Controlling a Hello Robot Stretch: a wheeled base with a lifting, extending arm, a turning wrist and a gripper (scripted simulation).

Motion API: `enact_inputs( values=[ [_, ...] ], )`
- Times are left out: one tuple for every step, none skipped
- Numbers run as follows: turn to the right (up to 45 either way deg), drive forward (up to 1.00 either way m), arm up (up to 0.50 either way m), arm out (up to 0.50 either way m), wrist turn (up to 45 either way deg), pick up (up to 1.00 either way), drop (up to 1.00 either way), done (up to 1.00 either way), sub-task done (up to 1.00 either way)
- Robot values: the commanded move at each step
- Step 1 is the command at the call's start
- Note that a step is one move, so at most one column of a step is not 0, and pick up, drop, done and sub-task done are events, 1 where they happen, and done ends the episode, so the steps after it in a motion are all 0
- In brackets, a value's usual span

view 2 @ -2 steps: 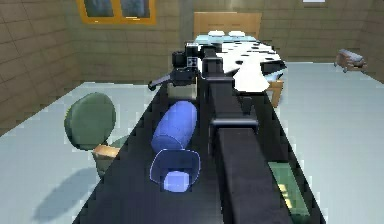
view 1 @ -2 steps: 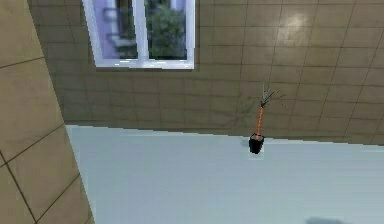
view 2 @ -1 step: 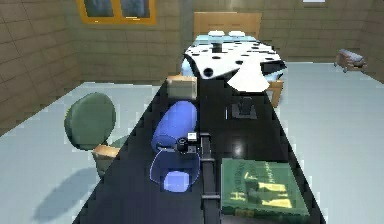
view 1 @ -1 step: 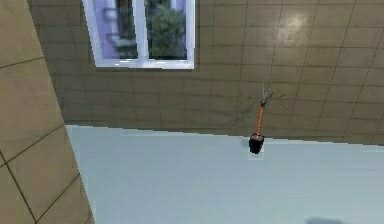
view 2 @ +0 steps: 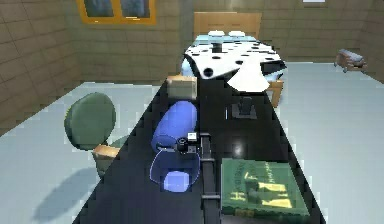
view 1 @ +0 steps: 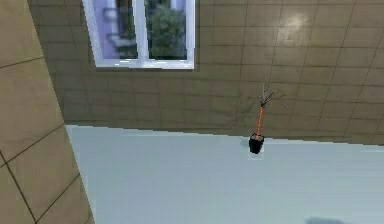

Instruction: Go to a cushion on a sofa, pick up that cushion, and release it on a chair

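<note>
On the near end of the dark desk (view 2: 250, 140), a green book (view 2: 260, 188) lies right of the arm (view 2: 207, 190). The arm runs along the desk, placing the hand (view 2: 180, 148) at a blue roll (view 2: 172, 135), judged to be the cushion. The roll lies on or over the desk's left part, so whether the hand grasps it cannot be told. Left of the desk stands the green chair (view 2: 90, 120), seat toward the desk: the likely release target. Farther off are a brown box (view 2: 181, 82) and a bed (view 2: 232, 55). The base faces a tiled wall (view 1: 250, 60), a window (view 1: 140, 30) and a potted plant (view 1: 257, 135), which puts the arm side toward the work.
</note>
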Motion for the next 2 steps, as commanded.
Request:
enact_inputs(
  values=[
    [0.0, 0.00, 0.10, 0.00, 0.0, 0.00, 0.00, 0.00, 0.00],
    [0.0, 0.00, 0.22, 0.00, 0.0, 0.00, 0.00, 0.00, 0.00]
  ],
)
